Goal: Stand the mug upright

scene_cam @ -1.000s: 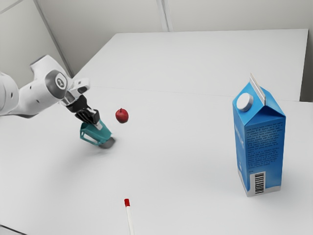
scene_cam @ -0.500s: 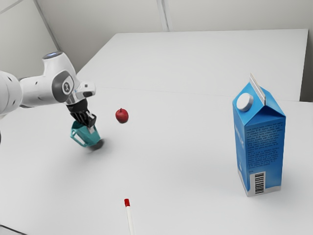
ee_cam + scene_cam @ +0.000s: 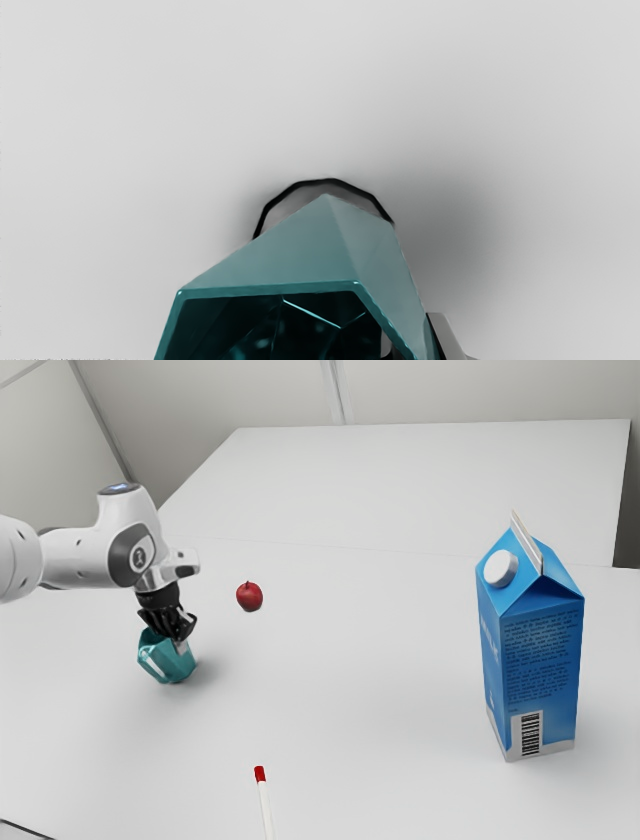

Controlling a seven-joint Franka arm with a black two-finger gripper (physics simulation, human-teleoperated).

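The teal mug (image 3: 168, 662) is at the exterior view's left, its open end up under my gripper (image 3: 181, 634) and its body somewhat tilted. My gripper (image 3: 414, 346) holds the mug (image 3: 295, 250) by its wall in the wrist view, one finger inside the opening and the other finger (image 3: 442, 332) against the outside. Past the mug's lower end a grey rounded shape with a black edge (image 3: 327, 185) shows. Whether the mug's base rests flat on the table is unclear.
A red apple (image 3: 250, 597) lies on the white table (image 3: 350, 650), beyond the mug toward the exterior view's right. A blue milk carton (image 3: 530, 650) stands at that view's right. A white stick with a red end (image 3: 261, 775) lies near the front.
My hand has swung more vertical and moved toward the exterior view's left and slightly lower, carrying the mug; the mug has turned from a strong lean to a more upright pose.
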